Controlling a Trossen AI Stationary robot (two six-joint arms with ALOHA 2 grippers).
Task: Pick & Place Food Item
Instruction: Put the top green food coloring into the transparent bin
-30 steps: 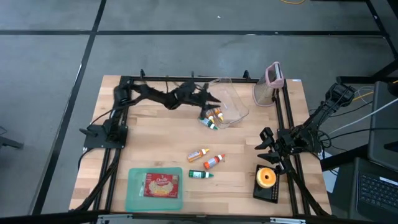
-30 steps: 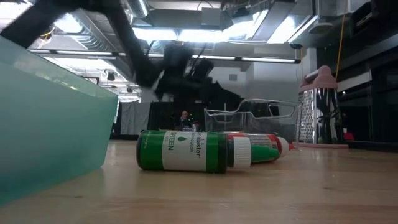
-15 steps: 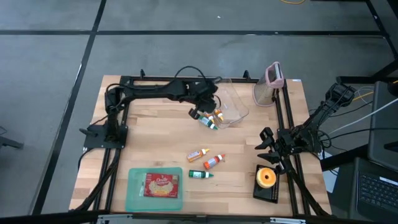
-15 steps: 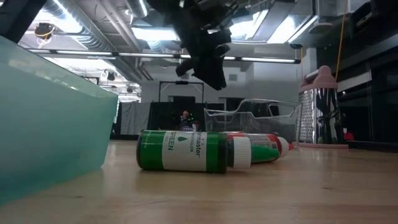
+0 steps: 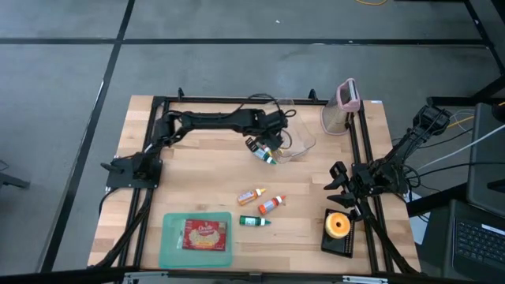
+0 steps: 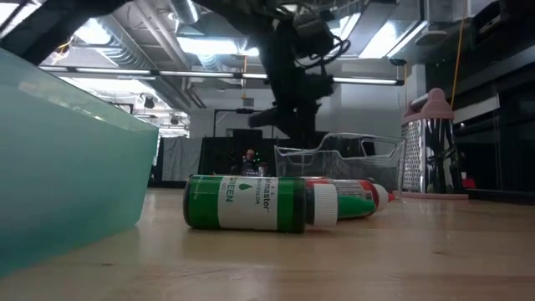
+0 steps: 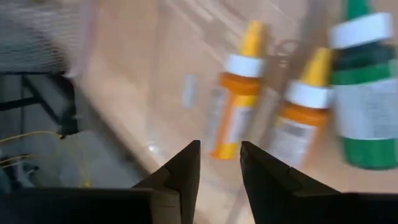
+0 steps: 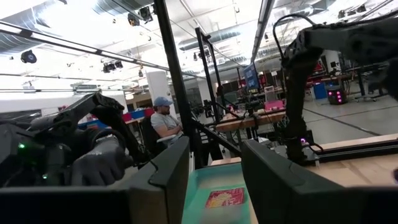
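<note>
A packet of food [image 5: 205, 235] lies flat in a teal tray [image 5: 167, 237] at the near left. Small dye bottles lie on their sides mid-table: orange [image 5: 252, 196], red [image 5: 271, 206] and green [image 5: 255, 222] [image 6: 242, 203]. Further bottles [image 5: 266, 151] lie at the near-left corner of a clear container [image 5: 296, 130]; two orange ones [image 7: 235, 112] and a green one [image 7: 367, 106] show there. My left gripper [image 5: 268, 140] [image 7: 219, 165] hangs above them, pointing steeply down, open by a narrow gap with nothing between its fingers. My right gripper [image 5: 338, 185] [image 8: 214, 180] waits open at the right edge.
A metal grater with a pink top [image 5: 341, 106] [image 6: 426, 142] stands at the far right. An orange round thing on a black stand [image 5: 338, 225] sits at the near right. Black rails run along the table's left, far and right sides. A person sits beyond the table.
My left gripper has moved a little toward the table's right edge along the far side. Its wrist has rolled and tipped from near level to pointing steeply down over the bottles by the clear container. The bottles have not moved.
</note>
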